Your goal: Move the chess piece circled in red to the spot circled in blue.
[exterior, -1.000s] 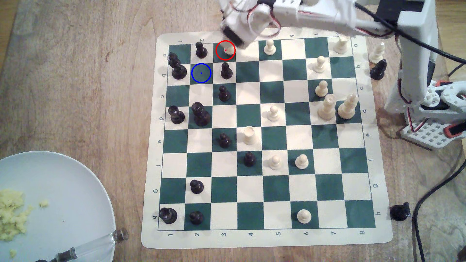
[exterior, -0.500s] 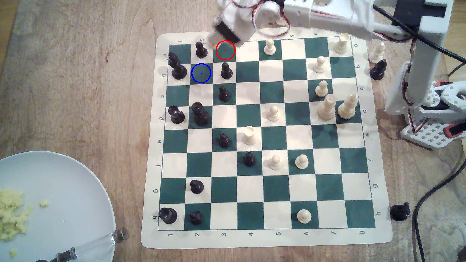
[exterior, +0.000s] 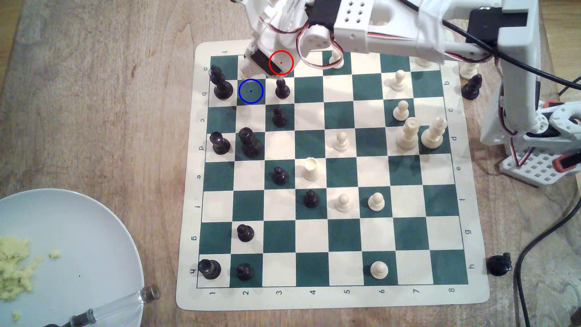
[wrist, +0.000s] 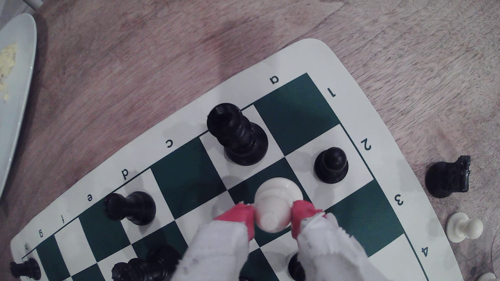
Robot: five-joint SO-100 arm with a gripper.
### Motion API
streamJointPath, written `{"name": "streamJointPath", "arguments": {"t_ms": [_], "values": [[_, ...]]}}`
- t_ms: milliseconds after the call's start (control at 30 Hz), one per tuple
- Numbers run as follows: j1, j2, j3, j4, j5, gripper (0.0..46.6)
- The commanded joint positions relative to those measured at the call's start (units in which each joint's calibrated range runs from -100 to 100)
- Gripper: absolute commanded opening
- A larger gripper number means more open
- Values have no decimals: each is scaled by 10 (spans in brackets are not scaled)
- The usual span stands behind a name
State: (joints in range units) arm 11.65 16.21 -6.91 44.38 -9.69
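Over the board's far corner, exterior view: the white arm (exterior: pixel 393 34) reaches in from 2 o'clock, its wrist covering the red ring (exterior: pixel 281 63) at about 12 o'clock of the chess mat (exterior: pixel 330 298).
Gripper, exterior view: the gripper (exterior: pixel 248 70) hangs just at 12 o'clock of the blue-ringed green square (exterior: pixel 251 91); its jaws cannot be made out from this angle.
Target square, exterior view: bare, with a tall black piece (exterior: pixel 220 83) at its 9 o'clock and a black pawn (exterior: pixel 282 89) at its 3 o'clock.
Table edge, exterior view: a pale plate (exterior: pixel 78 226) with yellow crumbs sits at 8 o'clock of the mat.
Gripper, wrist view: the gripper (wrist: pixel 273 216) has its red-tipped fingers (wrist: pixel 244 216) pressed against both sides of the cream-white chess piece (wrist: pixel 276 200), jaws clamped on its neck.
Piece, wrist view: its broad round base shows over a dark green square, one diagonal step from corner a1; whether the base touches the mat cannot be told.
Neighbours, wrist view: a tall black piece (wrist: pixel 238 135) and a black pawn (wrist: pixel 331 164) stand on the light squares adjoining that green square.
Off the mat, wrist view: a black knight (wrist: pixel 447 177) and a cream pawn (wrist: pixel 465 227) lie on the wooden table (wrist: pixel 135 67).
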Motion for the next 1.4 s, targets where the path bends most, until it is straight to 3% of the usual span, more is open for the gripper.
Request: {"name": "streamJointPath", "arguments": {"t_ms": [0, 1067, 1367], "values": [[-11, -6, -54, -19, -2, 3], [-10, 76, -86, -29, -3, 4], [-11, 60, -77, -27, -1, 87]]}}
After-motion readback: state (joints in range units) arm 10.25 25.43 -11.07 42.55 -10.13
